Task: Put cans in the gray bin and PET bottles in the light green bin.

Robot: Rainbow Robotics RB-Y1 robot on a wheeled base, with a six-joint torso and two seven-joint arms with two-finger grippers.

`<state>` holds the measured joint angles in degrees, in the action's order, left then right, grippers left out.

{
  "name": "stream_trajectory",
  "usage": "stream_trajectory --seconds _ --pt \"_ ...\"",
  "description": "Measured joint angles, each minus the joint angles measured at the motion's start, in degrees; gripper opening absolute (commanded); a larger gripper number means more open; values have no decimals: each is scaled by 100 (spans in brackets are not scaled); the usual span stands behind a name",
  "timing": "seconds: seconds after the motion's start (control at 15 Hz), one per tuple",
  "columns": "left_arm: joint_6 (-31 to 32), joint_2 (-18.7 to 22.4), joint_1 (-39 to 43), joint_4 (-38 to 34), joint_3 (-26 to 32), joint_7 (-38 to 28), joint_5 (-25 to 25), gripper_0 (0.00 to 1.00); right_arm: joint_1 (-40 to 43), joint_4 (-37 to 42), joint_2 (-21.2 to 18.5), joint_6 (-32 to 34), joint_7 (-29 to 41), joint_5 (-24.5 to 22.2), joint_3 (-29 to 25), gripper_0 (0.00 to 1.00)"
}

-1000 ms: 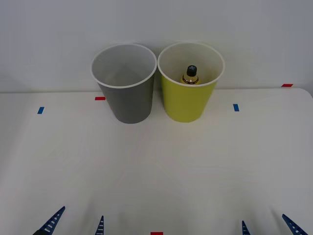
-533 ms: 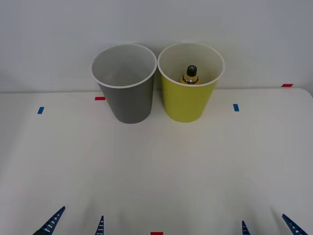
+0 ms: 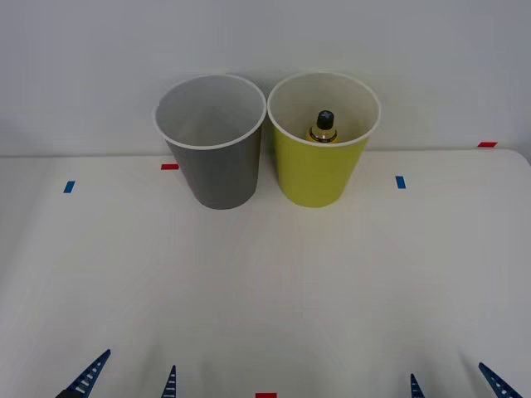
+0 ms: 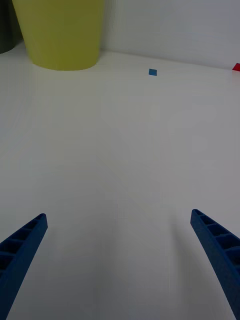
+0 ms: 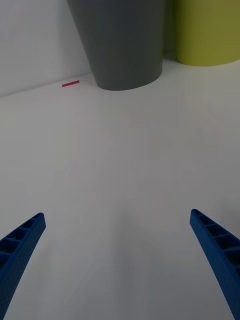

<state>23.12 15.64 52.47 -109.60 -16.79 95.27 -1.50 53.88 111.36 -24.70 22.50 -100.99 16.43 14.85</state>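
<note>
- The bottle is standing inside the light green bin, right of the gray bin; sorting looks finished.
- The left pincer and right pincer are hovering wide and empty over the near table.

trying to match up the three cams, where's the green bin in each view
Front view: green bin at the table's far edge, right of the gray bin, with a bottle inside.
Right wrist view: its lower wall at the top left, far ahead of the open fingers.
Left wrist view: its lower wall at the top right, beside the gray bin.
Shared landmark: the gray bin next to it.
</note>
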Motion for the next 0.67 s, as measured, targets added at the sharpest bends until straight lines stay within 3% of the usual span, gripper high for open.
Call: stream_trajectory --seconds 0.67 --pt "0 0 0 0 0 0 0 100 0 0 0 0 0 0 0 100"
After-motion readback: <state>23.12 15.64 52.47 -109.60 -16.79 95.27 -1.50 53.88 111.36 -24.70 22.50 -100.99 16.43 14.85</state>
